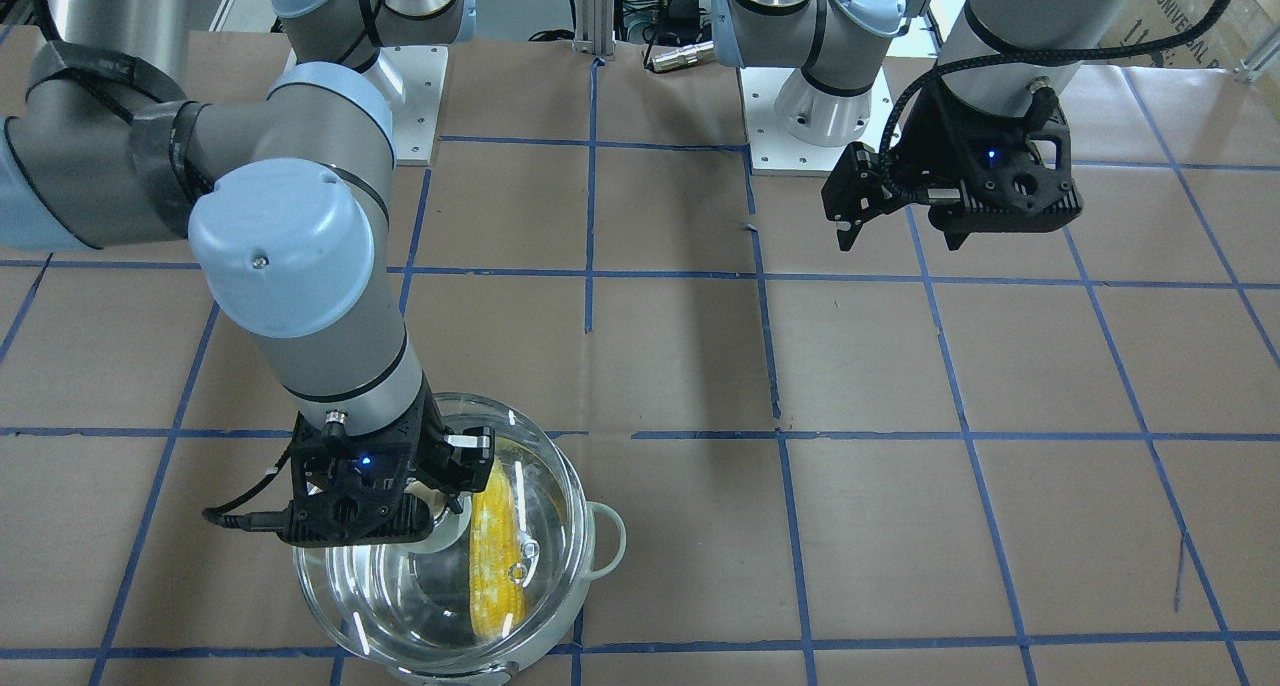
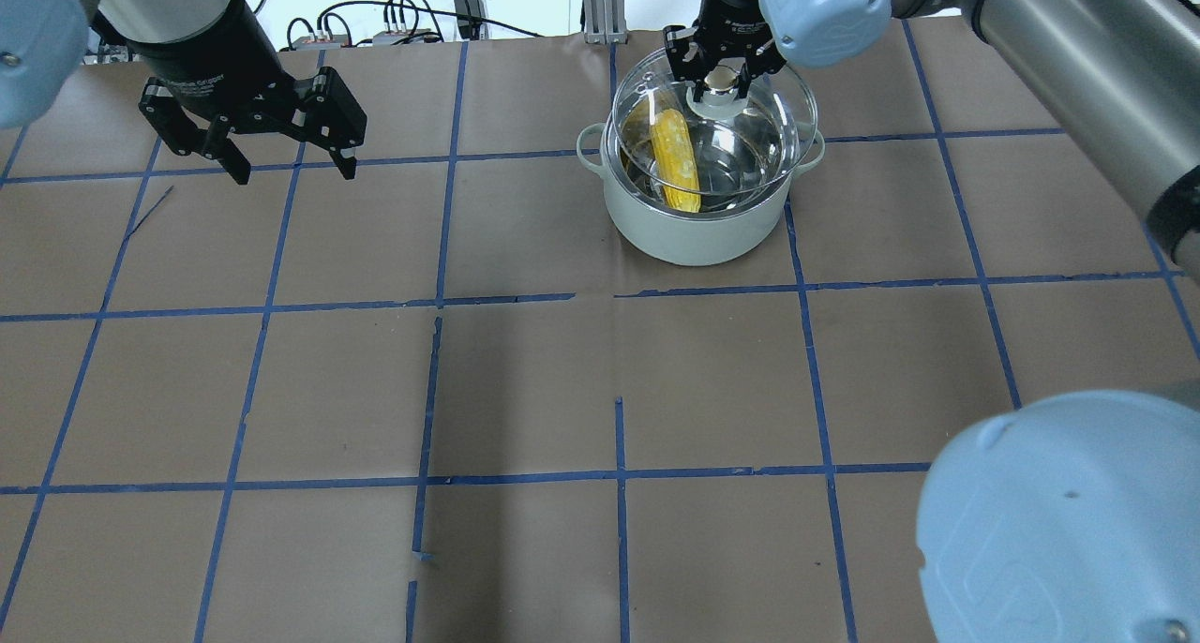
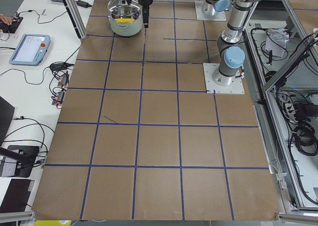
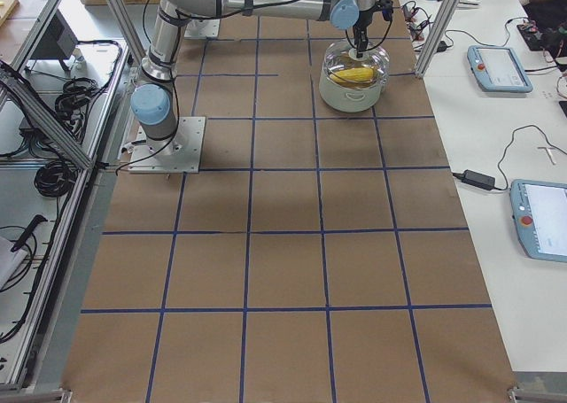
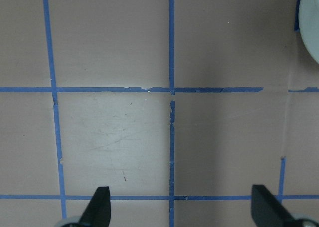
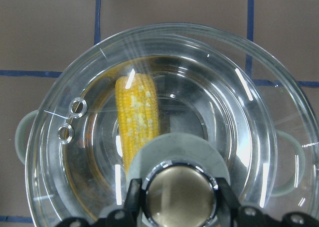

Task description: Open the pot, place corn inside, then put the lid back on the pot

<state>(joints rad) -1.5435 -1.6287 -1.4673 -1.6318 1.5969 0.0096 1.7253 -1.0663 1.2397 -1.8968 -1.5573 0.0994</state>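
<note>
The pot (image 2: 694,235), pale outside and shiny inside, stands at the far side of the table with the yellow corn (image 2: 677,158) lying inside it. My right gripper (image 2: 720,79) is shut on the knob of the clear glass lid (image 2: 769,109) and holds it over the pot, slightly above the rim. In the right wrist view the fingers (image 6: 132,199) clamp the knob, with the corn (image 6: 135,112) showing through the lid (image 6: 239,112). From the front the lid (image 1: 545,476) covers the corn (image 1: 497,556). My left gripper (image 2: 293,167) is open and empty, far to the left of the pot.
The table is brown paper marked with a blue tape grid (image 2: 619,474). The arm bases (image 1: 815,116) stand at the robot's edge. Tablets and cables (image 4: 500,66) lie on side benches beyond the table's edge, near the pot (image 4: 354,89).
</note>
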